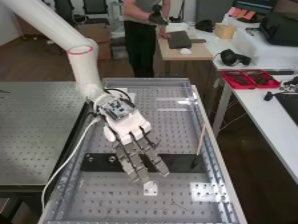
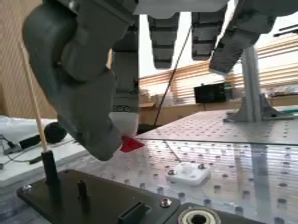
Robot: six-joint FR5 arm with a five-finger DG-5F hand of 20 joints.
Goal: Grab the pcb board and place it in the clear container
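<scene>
In the high view, the hand (image 1: pixel 130 125) is positioned over the perforated bench (image 1: pixel 174 125), with the arm (image 1: pixel 83 70) entering from 11 o'clock. The fingers are extended and set apart, directed towards 5 o'clock, and the thumb is pinched against the index finger; a small red board is seen clamped between them. The black plate (image 1: pixel 176 161) is laid across the bench beneath the fingers, from 9 to 3 o'clock. The thin rod (image 1: pixel 201 139) is stood upright at the palm's 4 o'clock, and the small white fixture (image 1: pixel 150 188) is seated just beyond the fingertips at 5 o'clock. The pcb board is in the hand, and the clear container cannot be told with certainty from the glossy surfaces around the hand. Completion status: a grasp is in effect, and placement cannot be confirmed. The sequence is judged to be at a stage after gripping. If so, lifting, carrying over the container, lowering and release of the board are all left to be performed.
</scene>
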